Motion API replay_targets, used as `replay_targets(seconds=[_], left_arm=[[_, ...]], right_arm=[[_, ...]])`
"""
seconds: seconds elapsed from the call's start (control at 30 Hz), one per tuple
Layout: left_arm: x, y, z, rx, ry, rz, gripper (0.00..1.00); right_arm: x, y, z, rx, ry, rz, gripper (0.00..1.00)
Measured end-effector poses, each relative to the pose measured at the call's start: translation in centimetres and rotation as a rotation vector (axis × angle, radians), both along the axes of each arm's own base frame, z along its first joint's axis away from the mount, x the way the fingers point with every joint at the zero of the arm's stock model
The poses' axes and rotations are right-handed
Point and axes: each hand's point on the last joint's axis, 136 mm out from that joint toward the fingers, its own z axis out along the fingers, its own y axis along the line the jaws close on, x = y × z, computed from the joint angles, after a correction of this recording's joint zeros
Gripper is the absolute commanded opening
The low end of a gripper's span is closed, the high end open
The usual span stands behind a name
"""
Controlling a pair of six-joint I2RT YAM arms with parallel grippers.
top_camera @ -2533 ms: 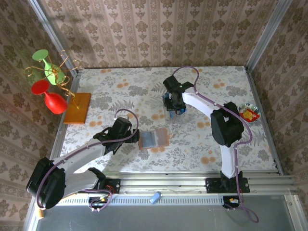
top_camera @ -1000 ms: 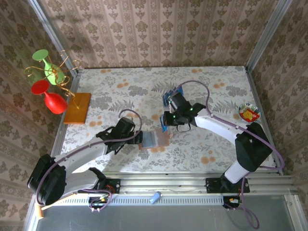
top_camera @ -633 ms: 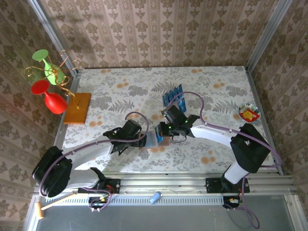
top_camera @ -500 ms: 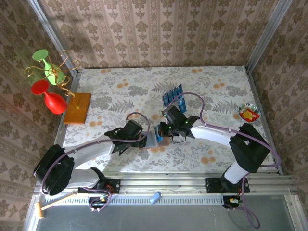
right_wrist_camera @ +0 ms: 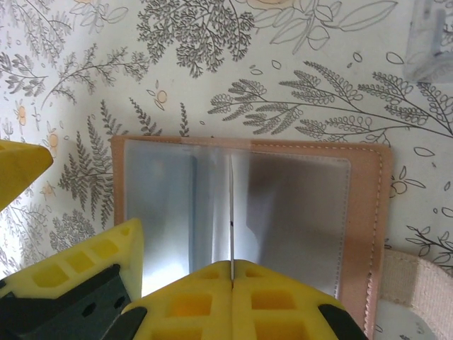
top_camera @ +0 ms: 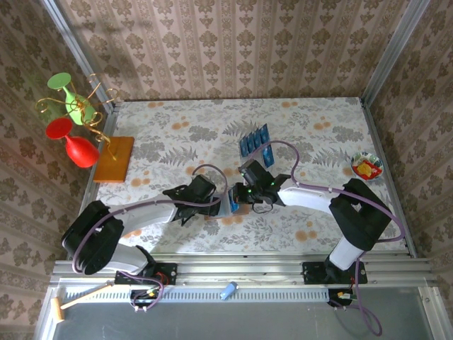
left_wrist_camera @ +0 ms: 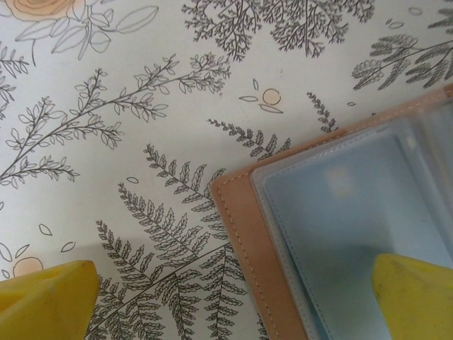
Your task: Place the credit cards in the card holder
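**Leather, plastic, cloth**

The card holder (right_wrist_camera: 364, 212) looks like matt tan leather, stitched, with glossy clear plastic pockets. The blue cards (top_camera: 253, 140) look glossy. The tablecloth (left_wrist_camera: 141, 106) is smooth, matt printed cloth. The yellow fingers (right_wrist_camera: 85, 262) are matt plastic.

Top view: bright, even, diffuse light from above. Soft faint arm shadows on worktop (top_camera: 177, 134). Corner posts lean outward, wide lens.
Left wrist view: cloth pattern sharp, yellow fingertips (left_wrist_camera: 46, 301) at bottom corners blurred.
Right wrist view: white glare on clear pockets of card holder (right_wrist_camera: 297, 212), near foreground soft.
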Motion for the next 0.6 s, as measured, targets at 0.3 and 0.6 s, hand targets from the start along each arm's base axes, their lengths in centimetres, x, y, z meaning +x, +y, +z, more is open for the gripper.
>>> replay_targets(seconds=[0.3,0.6], left_arm=[[-0.11,0.39,-0.49,0.019,0.003,0.004,1.00],[0.17,1.02,-0.55,0.039,-0.011,0.023,1.00]], right_arm=[[0.01,-0.39,-0.49,-0.002,-0.001,-0.008,0.00],[0.00,-0.39,-0.65,0.006,-0.002,-0.015,0.00]])
